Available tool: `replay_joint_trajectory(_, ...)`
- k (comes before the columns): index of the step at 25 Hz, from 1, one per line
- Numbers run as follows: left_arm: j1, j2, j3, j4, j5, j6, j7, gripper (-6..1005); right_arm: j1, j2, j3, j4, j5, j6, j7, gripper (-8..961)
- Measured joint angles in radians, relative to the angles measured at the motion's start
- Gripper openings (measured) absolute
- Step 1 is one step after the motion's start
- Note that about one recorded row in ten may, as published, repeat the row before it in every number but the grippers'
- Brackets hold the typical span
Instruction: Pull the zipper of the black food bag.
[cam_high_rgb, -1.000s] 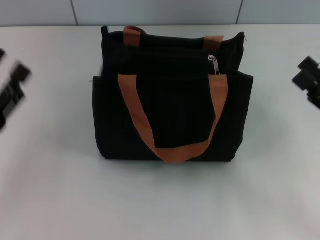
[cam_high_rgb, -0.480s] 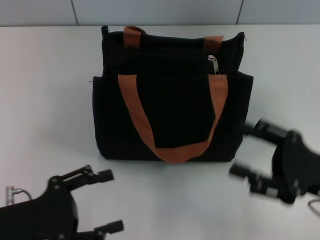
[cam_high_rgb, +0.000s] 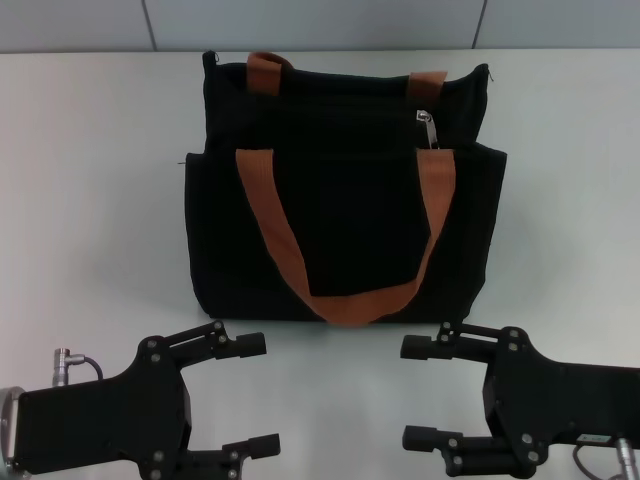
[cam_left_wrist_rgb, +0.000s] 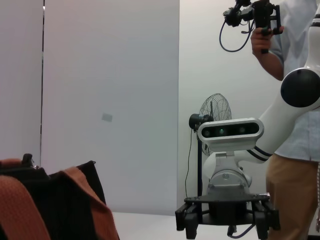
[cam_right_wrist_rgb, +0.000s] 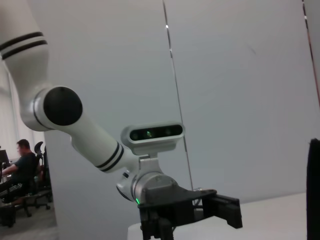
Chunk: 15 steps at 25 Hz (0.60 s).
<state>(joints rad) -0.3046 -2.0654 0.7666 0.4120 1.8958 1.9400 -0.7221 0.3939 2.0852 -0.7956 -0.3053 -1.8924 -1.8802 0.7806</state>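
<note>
Now, scene: the black food bag (cam_high_rgb: 345, 205) stands upright at the centre of a white table (cam_high_rgb: 90, 200), both robot arms low in front of it, none touching it.
Bag: boxy black fabric, filling the middle of the head view toward 12 o'clock from the two grippers; its front handle (cam_high_rgb: 345, 290), an orange-brown webbing loop, hangs down the front face, and a second loop of the same colour (cam_high_rgb: 268, 68) shows at the back edge.
Zipper: the silver pull tab (cam_high_rgb: 429, 127) hangs from the zip line at the bag's upper edge, at about 1 o'clock from the bag's centre, just above the right end of the front handle; nothing grips it.
Left gripper (cam_high_rgb: 245, 395): at 7 o'clock from the bag, near the lower edge of the head view, fingers spread apart and pointing across toward the other arm, holding nothing.
Right gripper (cam_high_rgb: 420, 392): at 5 o'clock from the bag, likewise spread wide and empty, fingers pointing back toward the left gripper, clear of the bag's base.
Left wrist view: a corner of the bag and an orange strap (cam_left_wrist_rgb: 20, 210) in the foreground, the right arm's wrist camera beyond, a standing fan (cam_left_wrist_rgb: 215, 112) and a person (cam_left_wrist_rgb: 295, 125) by the wall.
Right wrist view: the left arm's wrist camera and black gripper base against a grey wall; a seated person (cam_right_wrist_rgb: 20, 167) far off.
</note>
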Motion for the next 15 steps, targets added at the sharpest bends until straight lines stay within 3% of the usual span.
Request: replay_joint_trajectory(15,0.001,-0.002,0.0,-0.008,0.0,-0.015,0.0,818,0.019,0.001,0.01,0.036,0.007,0.054,0.0,748)
